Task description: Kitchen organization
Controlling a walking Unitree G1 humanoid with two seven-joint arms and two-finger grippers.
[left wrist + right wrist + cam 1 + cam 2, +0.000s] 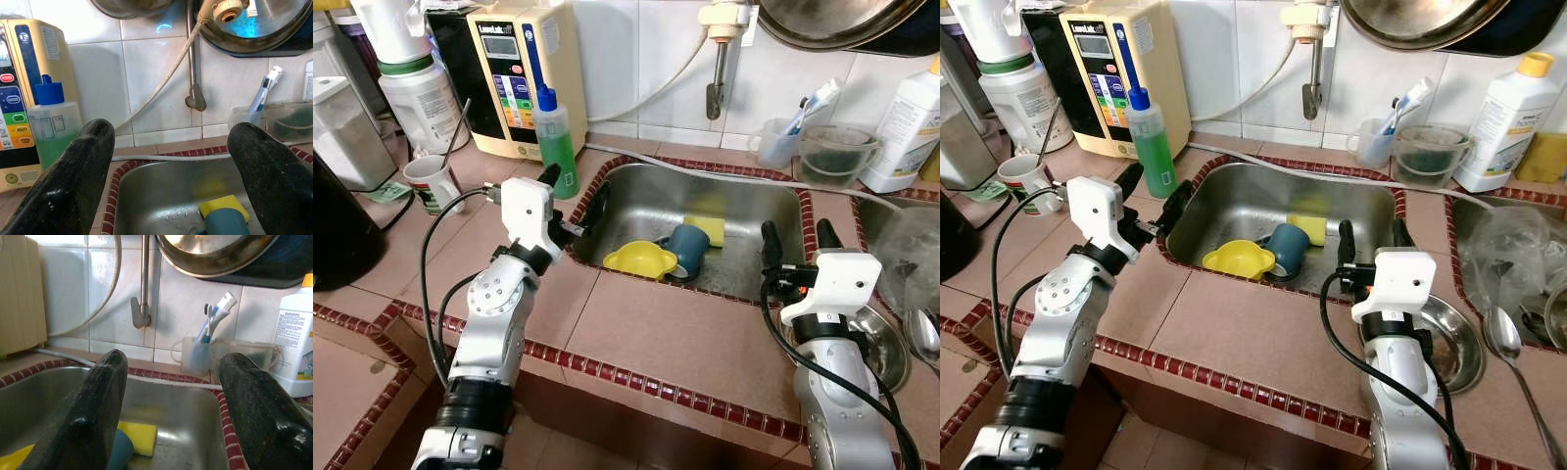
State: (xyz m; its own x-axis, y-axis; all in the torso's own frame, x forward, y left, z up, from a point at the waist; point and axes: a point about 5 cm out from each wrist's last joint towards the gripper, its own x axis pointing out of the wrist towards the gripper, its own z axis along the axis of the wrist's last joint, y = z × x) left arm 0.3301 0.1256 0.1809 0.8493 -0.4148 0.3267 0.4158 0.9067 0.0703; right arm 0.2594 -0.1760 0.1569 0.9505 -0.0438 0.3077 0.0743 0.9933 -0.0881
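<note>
A steel sink (pixel 754 211) set in the tiled counter holds a yellow funnel-like bowl (pixel 640 259), a dark blue cup (pixel 689 247) on its side and a yellow sponge (pixel 707 227). My left gripper (pixel 574 194) hangs open over the sink's left rim, beside a green soap bottle (pixel 554 142). My right gripper (pixel 798 241) stands open above the sink's right front corner, near the cup. In the right wrist view the blue cup (pixel 121 448) and sponge (pixel 139 436) lie just below the fingers. Neither gripper holds anything.
A steel bowl (pixel 1449 343) sits on the counter under my right arm. A second basin (pixel 1518 255) at the right holds clear plastic and spoons. A cup with toothbrushes (pixel 781 137), a clear container (pixel 834 154), a white bottle (pixel 906 122), a water machine (pixel 519 69) and a mug (pixel 433 183) stand around.
</note>
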